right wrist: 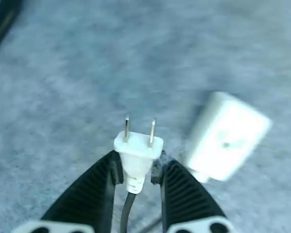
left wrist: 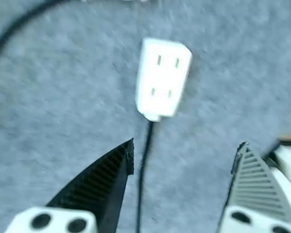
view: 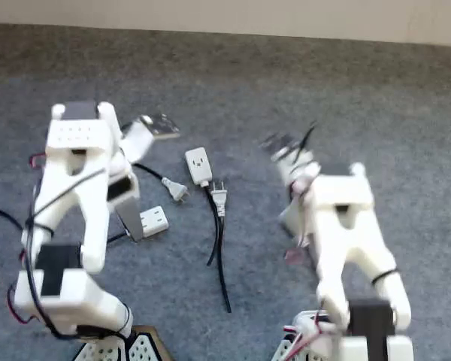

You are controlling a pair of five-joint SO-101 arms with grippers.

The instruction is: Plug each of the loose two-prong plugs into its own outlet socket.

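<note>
Right gripper (right wrist: 137,160) clamped on the body of a white held plug (right wrist: 137,151), with both prongs pointing away from the black fingers (right wrist: 94,189) and the plug's dark cord passing back between them. A white outlet block (right wrist: 226,137) lies just beside the plug, and the prongs are not inserted. Left gripper (left wrist: 186,145) spread wide and holding nothing. It hangs over a white double outlet (left wrist: 162,85), whose black cord (left wrist: 144,170) runs between the dark finger and the pale finger. In the high view, a single outlet (view: 198,165) lies near the middle of the grey carpet (view: 376,90). A loose plug (view: 219,197) lies just beside its near end, unplugged, with its cord trailing toward the arms. A second loose plug (view: 177,192) lies between that outlet and the left arm, its cord leading under the arm. The right arm's tip is too blurred in the high view to make out.
</note>
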